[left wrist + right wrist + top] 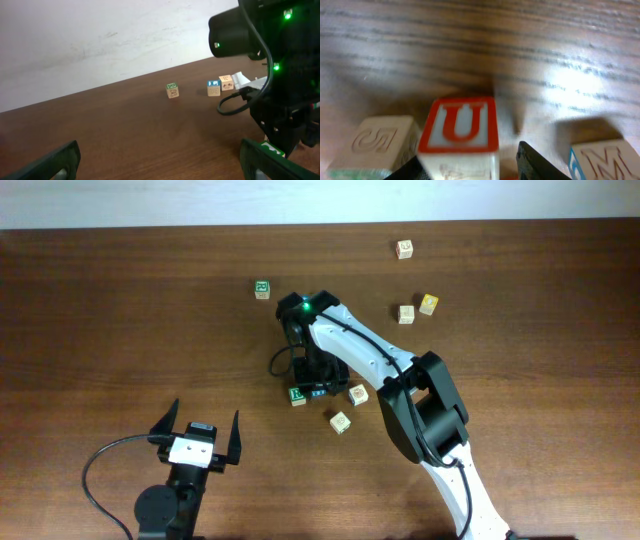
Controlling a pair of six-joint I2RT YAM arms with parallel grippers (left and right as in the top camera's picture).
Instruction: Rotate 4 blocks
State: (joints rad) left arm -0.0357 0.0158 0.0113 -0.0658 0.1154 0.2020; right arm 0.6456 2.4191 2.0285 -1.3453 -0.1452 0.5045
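There we had the right gripper [308, 388] down low at the middle of the table [120, 330], its fingers parted loosely either side of the red U block [460, 132]. A gap showed on one side, so nothing was clamped. A carved pale block [382, 142] sat just beside it, and the left gripper [205, 416] hung spread wide and empty.

Dark brown wood-grain table [120, 320]. Three cubes near centre: green R cube [297, 396] at 8 o'clock, red-marked cube [358, 394] at 4, plain cube [340, 422] at 5. Teal-marked cube [262, 289] at 11. Orange-marked cube [404, 248] at 1. Pale cube [406, 314] just beside yellow-faced cube [429, 304] at 2. Black cable [95, 465] looped at 8.
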